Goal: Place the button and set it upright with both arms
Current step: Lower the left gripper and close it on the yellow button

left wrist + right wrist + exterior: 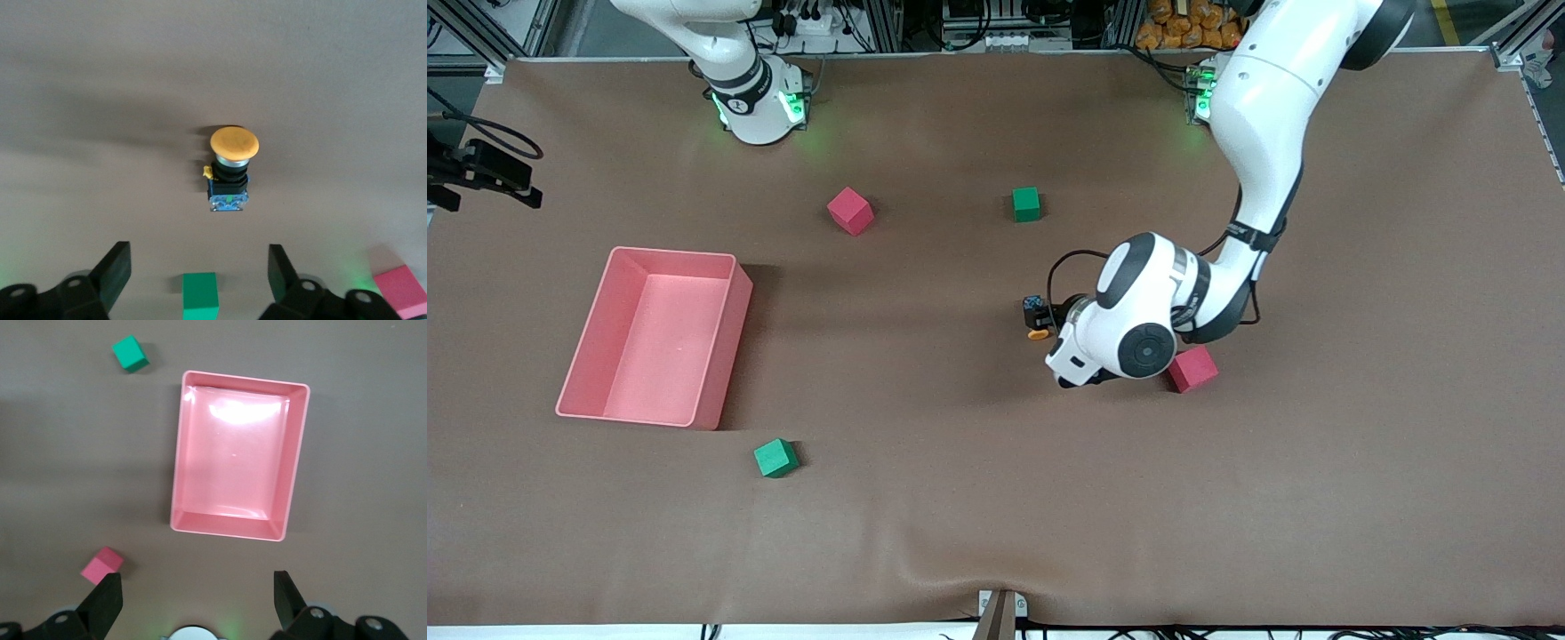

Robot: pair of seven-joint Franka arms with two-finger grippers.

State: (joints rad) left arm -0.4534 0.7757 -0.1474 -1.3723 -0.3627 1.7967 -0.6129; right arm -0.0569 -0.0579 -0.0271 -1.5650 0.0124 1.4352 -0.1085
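Front view: a brown cloth-covered worktop (960, 498) carries a pink rectangular plastic tray (720, 356) toward the right arm's end. The small push-button with a round orange cap and black body (1037, 331) lies on its side on the cloth near the middle, just beside the left arm's white wrist. The left end effector (1049, 324) is low over the button, mostly hidden by the wrist. A red foam cube (1192, 369) sits beside the wrist, toward the left arm's end. Another red cube (850, 211) and a green cube (1026, 204) lie farther from the camera; a second green cube (775, 458) lies nearer, beside the tray's corner. The right arm's base and gripper show.

Left wrist view: the left end effector (200, 270) stands released, its black fingers (115, 267) wide apart, touching nothing. The button (230, 167) lies on the cloth, clear of both fingers. A green cube (200, 293) and a red cube (402, 289) show farther off.

Right wrist view: the right end effector (197, 597) waits high over the tray (179, 473), fingers (110, 600) spread and empty. A green cube (130, 353) and a red cube (102, 565) lie left of the tray.
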